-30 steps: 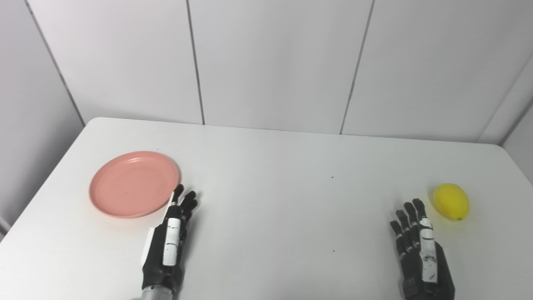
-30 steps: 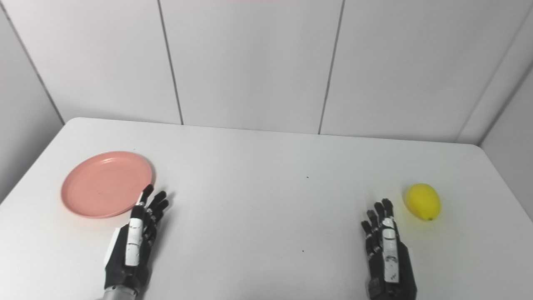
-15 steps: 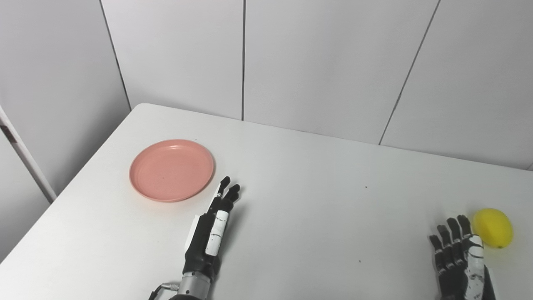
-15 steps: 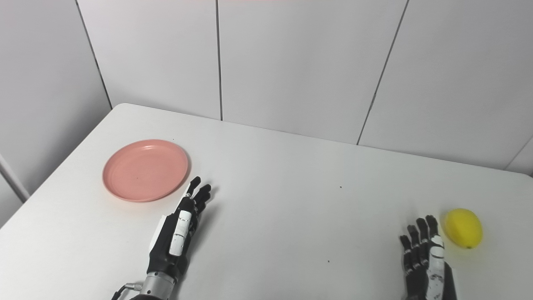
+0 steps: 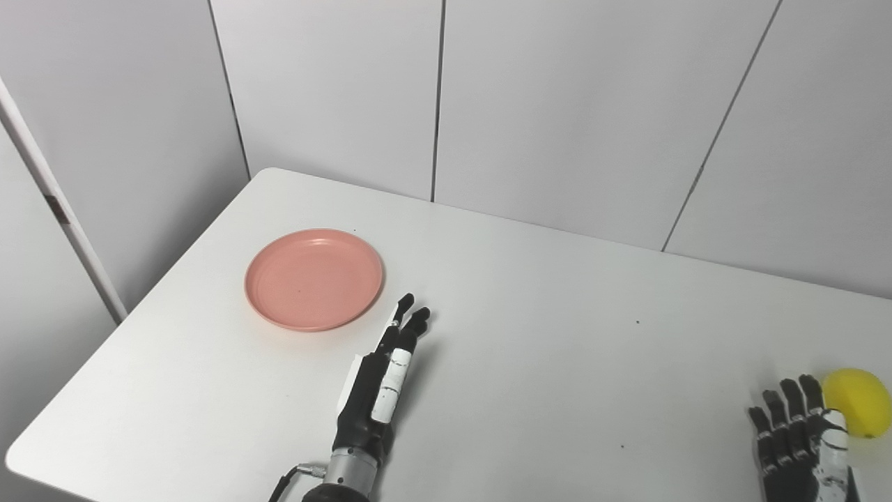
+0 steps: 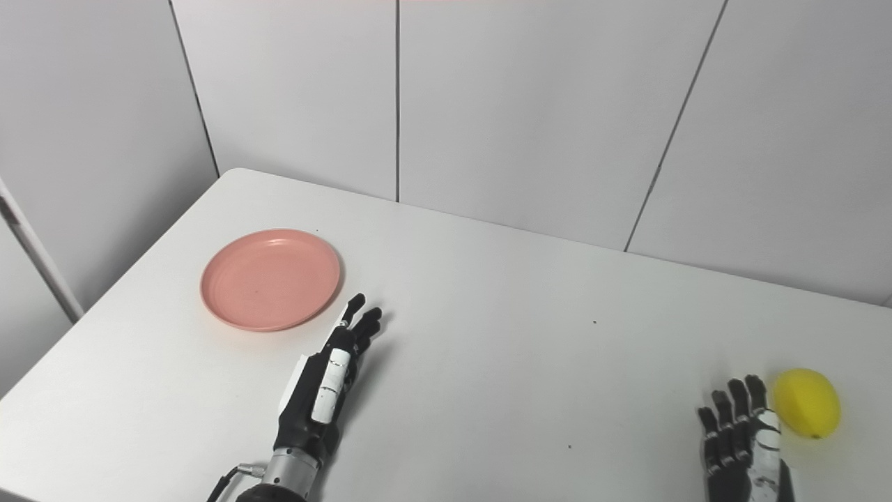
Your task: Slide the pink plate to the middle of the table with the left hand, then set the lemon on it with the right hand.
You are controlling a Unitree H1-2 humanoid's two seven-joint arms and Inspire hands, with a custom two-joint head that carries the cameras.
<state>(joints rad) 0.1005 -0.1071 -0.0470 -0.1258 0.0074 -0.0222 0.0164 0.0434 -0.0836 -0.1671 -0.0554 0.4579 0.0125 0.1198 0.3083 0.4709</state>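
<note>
A round pink plate (image 5: 313, 277) lies flat on the left part of the white table (image 5: 529, 314), with nothing on it. My left hand (image 5: 380, 383) hovers open above the table just right of and nearer than the plate, its fingertips a short gap from the rim. A yellow lemon (image 6: 807, 403) sits near the table's right side. Beside the lemon, at the lower right, my right hand (image 6: 744, 446) is open with fingers spread, fingertips close to the fruit but apart from it.
White panelled walls stand behind and to the left of the table. The table's left edge and rounded near-left corner (image 5: 21, 457) show. A cable (image 5: 289, 477) runs from the left wrist.
The whole picture has shifted: the camera turned left, so plate and hands appear further right. The left hand has moved right, away from the plate's rim, but neither the plate nor the lemon has visibly moved on the table.
</note>
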